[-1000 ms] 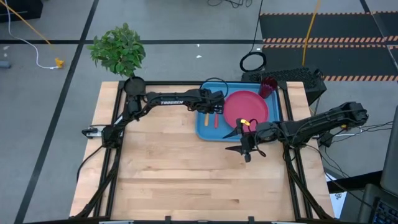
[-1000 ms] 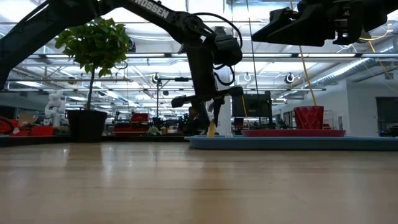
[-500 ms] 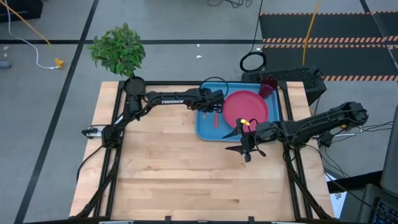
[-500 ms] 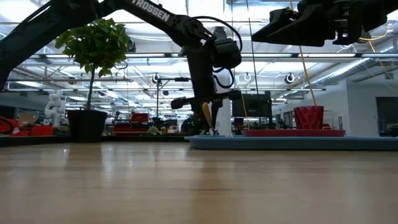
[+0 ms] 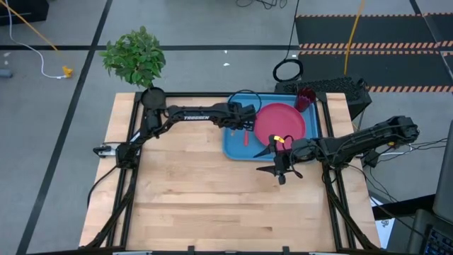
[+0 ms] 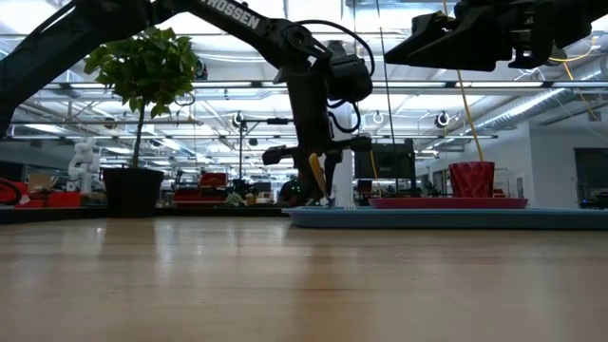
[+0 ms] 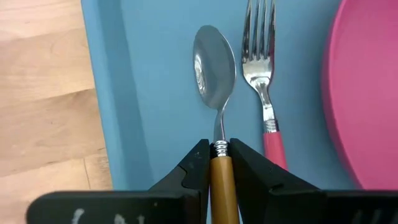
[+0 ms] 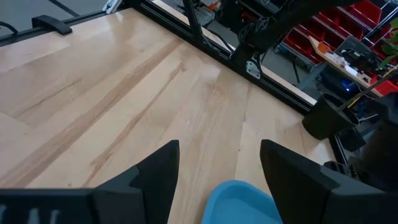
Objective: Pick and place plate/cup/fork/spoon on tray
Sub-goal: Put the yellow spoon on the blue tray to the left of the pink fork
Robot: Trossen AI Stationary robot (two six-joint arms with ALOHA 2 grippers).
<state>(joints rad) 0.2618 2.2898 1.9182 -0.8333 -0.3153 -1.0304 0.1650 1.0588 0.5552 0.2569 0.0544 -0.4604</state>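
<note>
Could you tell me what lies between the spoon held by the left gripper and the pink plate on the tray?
The fork lies there, parallel to the spoon and short of the plate, on the tray; the left wrist view shows it best.

One tray (image 5: 235, 147), light blue. One plate (image 5: 279, 122), pink-red, on it. One cup (image 5: 305, 99), maroon. One fork (image 7: 263, 74), red-pink handle. One spoon (image 7: 214, 68), orange handle. Cutlery total: two pieces, the fork on the tray, the spoon in the left end effector. One potted plant (image 5: 134, 57) at the bench (image 5: 212, 198) corner. Two arms, so two end effectors: left end effector (image 7: 215, 163), right end effector (image 5: 281, 166). One bench.
</note>
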